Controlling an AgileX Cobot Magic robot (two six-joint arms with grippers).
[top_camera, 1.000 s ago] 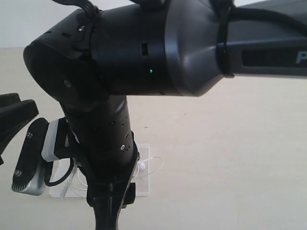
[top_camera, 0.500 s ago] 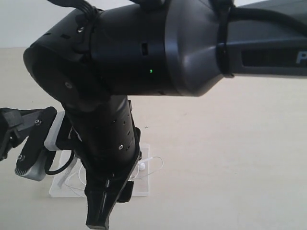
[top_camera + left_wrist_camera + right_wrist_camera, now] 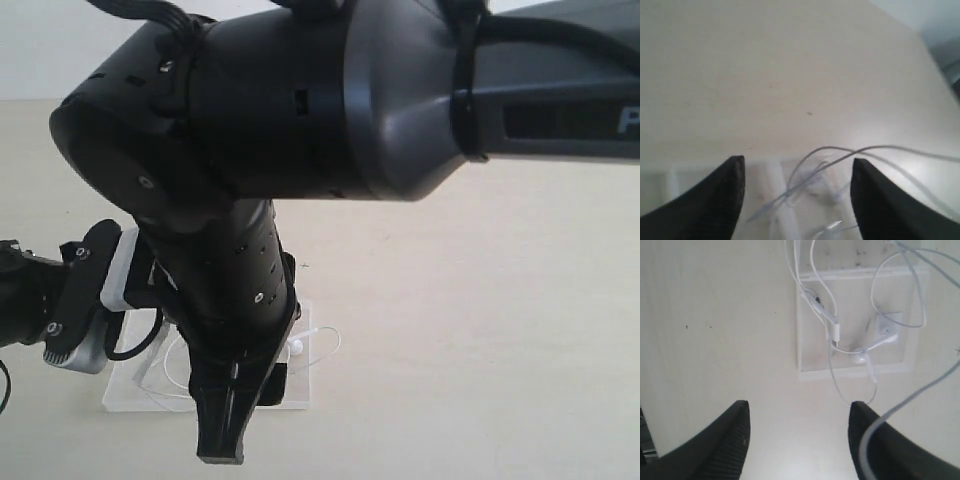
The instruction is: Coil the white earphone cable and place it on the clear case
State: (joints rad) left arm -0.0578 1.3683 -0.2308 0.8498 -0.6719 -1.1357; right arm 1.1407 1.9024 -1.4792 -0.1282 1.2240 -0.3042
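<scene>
Cable (image 3: 832, 330), thin and white, is lying in loose, tangled loops on the clear case (image 3: 855, 295), which is sitting flat on the table (image 3: 480, 300), its long side crossing the exterior view. Strands are spilling over its edges. Your left gripper (image 3: 797, 161) and right gripper (image 3: 797, 404) are hovering released, grasping nothing

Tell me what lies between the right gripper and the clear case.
Right wrist view: bare table, plus a loop of white earphone cable trailing off the clear case.

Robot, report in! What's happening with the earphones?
Left gripper, right gripper open. Loose white earphone cable on clear case, loops spilling over its edge. Strand passes right finger.
</scene>
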